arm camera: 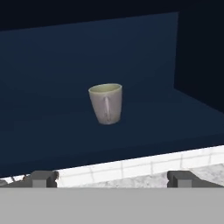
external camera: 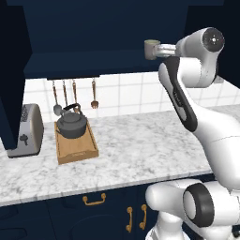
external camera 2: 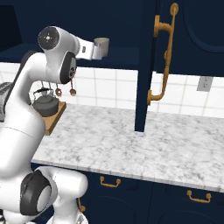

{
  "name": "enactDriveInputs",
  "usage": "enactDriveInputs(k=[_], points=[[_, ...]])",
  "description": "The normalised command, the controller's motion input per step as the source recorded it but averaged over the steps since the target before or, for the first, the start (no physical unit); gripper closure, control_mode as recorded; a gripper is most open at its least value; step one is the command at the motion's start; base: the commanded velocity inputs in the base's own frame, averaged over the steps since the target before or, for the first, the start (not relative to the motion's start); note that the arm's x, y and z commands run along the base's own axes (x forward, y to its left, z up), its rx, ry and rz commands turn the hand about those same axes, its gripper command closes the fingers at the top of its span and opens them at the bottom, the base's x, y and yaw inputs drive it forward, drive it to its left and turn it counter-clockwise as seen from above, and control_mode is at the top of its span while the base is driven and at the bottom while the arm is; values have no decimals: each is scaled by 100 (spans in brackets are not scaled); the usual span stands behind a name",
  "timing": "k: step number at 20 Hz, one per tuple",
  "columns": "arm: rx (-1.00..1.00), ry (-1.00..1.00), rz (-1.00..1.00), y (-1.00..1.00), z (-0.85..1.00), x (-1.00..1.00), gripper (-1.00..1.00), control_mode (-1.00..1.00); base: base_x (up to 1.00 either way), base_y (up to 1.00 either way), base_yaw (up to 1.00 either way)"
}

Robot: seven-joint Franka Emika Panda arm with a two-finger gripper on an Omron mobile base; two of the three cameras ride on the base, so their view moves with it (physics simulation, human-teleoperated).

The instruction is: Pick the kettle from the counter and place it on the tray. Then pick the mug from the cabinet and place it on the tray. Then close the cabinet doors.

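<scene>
Up on the navy shelf (arm camera: 65, 127) of the cabinet (external camera: 93, 37) stands the mug (arm camera: 106, 103), upright, its handle turned toward the hand camera and its greenish inside showing at the rim. The claw (arm camera: 111, 178) is spread as wide as it goes and holds nothing; its two dark fingertips (arm camera: 41, 178) sit well short of the mug, one to each side of it in the hand view. From the left base camera the mug shows just past the end of the raised arm, set back from the shelf's front edge. Below the shelf, on the marbled worktop (external camera: 140, 145), the wooden tray (external camera: 77, 152) carries the kettle (external camera: 71, 123), which sits at its far end, beside the silver toaster (external camera: 27, 131). One cabinet door (external camera 2: 151, 61) with a brass handle (external camera 2: 164, 57) stands open, right of the mug in the right base view.
</scene>
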Motion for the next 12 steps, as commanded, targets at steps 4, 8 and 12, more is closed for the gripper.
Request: enactDriveInputs(k=[4, 8, 12], points=[[0, 1, 0, 0, 0, 48, -100, -100, 0, 0, 0], [0, 0, 0, 0, -5, 54, -100, -100, 0, 0, 0], [0, 0, 0, 2, -9, 45, -100, -100, 0, 0, 0]])
